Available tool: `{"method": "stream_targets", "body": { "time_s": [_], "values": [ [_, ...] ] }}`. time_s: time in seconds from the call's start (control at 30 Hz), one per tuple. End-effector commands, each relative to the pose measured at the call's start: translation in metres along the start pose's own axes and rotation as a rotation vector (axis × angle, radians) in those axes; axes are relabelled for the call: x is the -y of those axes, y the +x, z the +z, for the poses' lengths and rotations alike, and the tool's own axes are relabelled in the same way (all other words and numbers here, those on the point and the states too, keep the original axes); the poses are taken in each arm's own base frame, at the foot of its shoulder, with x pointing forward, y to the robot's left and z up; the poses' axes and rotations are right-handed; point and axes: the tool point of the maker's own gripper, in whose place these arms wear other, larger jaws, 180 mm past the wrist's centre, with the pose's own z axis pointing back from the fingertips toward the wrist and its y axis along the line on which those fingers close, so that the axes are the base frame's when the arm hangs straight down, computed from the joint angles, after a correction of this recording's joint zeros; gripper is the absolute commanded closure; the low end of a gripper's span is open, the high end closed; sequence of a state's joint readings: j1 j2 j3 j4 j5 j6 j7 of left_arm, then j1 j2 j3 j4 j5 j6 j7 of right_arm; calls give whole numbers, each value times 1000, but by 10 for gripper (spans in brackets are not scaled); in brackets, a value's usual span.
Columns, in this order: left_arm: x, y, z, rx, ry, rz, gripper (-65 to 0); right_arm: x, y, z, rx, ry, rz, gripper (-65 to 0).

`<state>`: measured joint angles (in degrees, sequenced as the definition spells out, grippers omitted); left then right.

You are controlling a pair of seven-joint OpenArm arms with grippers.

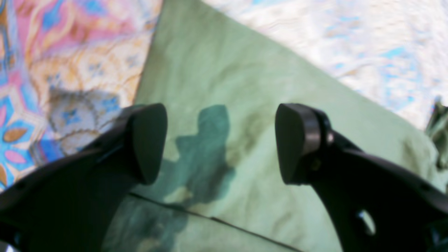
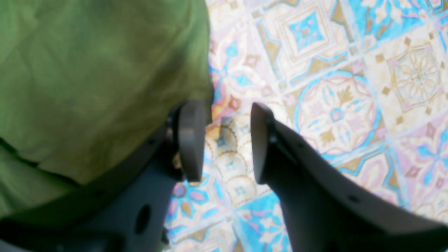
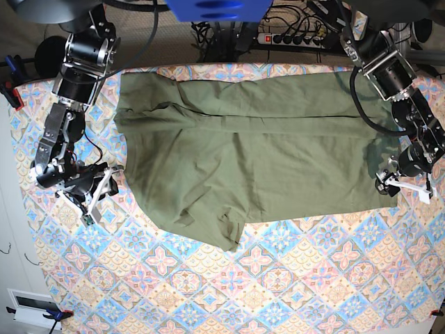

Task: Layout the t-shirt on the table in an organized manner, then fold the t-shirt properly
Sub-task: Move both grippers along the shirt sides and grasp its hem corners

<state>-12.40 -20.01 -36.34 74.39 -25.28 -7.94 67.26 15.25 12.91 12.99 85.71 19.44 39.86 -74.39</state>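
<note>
The olive-green t-shirt (image 3: 257, 153) lies spread across the far half of the table (image 3: 278, 278), with a folded flap pointing toward the near side. My left gripper (image 3: 402, 182) hovers at the shirt's right edge. In the left wrist view this gripper (image 1: 220, 143) is wide open over the green cloth (image 1: 245, 87), with nothing between its fingers. My right gripper (image 3: 106, 186) sits at the shirt's left edge. Seen from the right wrist, it (image 2: 227, 143) is open over bare patterned tablecloth (image 2: 332, 112), and the shirt's edge (image 2: 87, 87) lies beside one finger.
A power strip (image 3: 292, 38) and cables lie beside the table's near left corner. Clamps (image 3: 14, 94) hold the tablecloth at the left edge. The near half of the table shows only the patterned cloth.
</note>
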Motion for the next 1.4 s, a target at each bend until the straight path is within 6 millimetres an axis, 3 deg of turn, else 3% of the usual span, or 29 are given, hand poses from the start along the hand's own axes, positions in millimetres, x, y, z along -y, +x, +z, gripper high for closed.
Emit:
{"method": "stream_targets", "body": {
  "time_s": [0.0, 0.2, 0.33, 0.53, 0.6, 0.7, 0.77, 0.9, 1.13, 1.23, 1.37],
  "values": [
    [2, 24, 5, 73, -13, -4, -475, 6, 20, 7, 56, -20, 21, -207],
    [-2, 38, 3, 156, 0, -4, -475, 2, 21, 4, 51, -16, 43, -207],
    [-9, 40, -9, 150, 39, 5, -475, 1, 21, 4, 47, -15, 42, -207],
    [-36, 44, -22, 168, 104, 20, -475, 1, 22, 5, 52, -18, 47, -207],
    [-39, 52, -25, 188, 109, 29, -475, 0, 21, 5, 51, -17, 46, -207],
    [-42, 47, -33, 178, 107, 55, -475, 0, 21, 5, 51, -16, 46, -207],
    [-36, 53, -38, 188, 96, 68, -475, 0, 21, 5, 51, -16, 46, -207],
    [-22, 39, -58, 136, 75, 65, -475, 0, 21, 5, 50, -16, 46, -207],
    [-7, 23, -73, 87, 60, 18, -463, 2, 20, 6, 53, -19, 40, -207],
    [7, 15, -79, 66, 38, -7, -351, 2, 20, 6, 52, -18, 39, -207],
    [14, 11, -81, 63, 24, -6, -78, 1, 20, 4, 50, -15, 41, -207]
  ]
}}
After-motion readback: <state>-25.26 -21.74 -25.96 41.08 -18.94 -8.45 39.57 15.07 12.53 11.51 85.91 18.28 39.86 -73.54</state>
